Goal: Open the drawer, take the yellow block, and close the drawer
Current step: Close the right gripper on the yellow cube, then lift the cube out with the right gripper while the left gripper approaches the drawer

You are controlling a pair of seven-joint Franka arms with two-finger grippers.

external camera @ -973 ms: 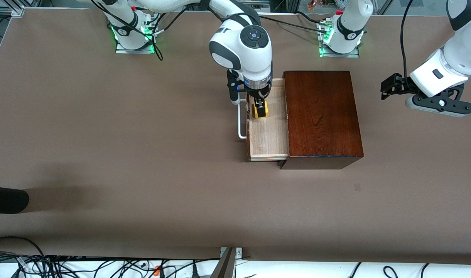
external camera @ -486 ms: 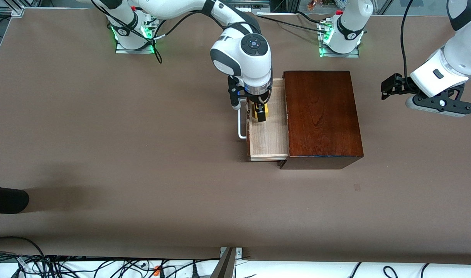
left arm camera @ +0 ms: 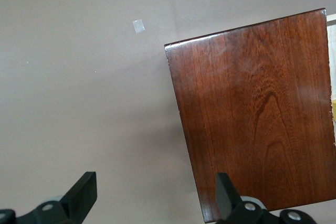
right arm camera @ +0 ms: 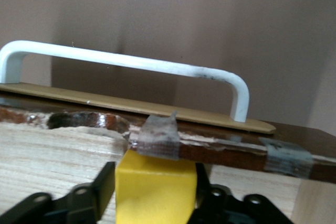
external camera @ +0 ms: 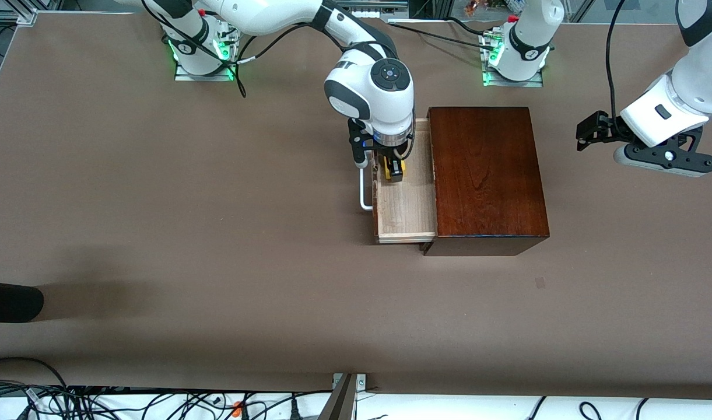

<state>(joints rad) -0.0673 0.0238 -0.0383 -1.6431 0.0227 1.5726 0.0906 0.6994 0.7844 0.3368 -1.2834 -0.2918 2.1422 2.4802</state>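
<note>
Step in hand: block extraction. The right tool (external camera: 395, 169) grips the small bright yellow cube (external camera: 394, 170) inside the open pale-wood drawer (external camera: 405, 204), at 9 o'clock of the dark reddish-brown box (external camera: 487, 175). Next: vertical lift clearing the white U-shaped handle (right arm camera: 126, 64). The left tool (left arm camera: 152, 203) waits, spread open, over the desk (external camera: 157, 233)

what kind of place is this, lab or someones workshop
Most likely a robotics lab. Two white arms are bolted to a brown table, loose cables run along its edge, and the right tool grips a yellow block in the open drawer of a wooden box.
</note>
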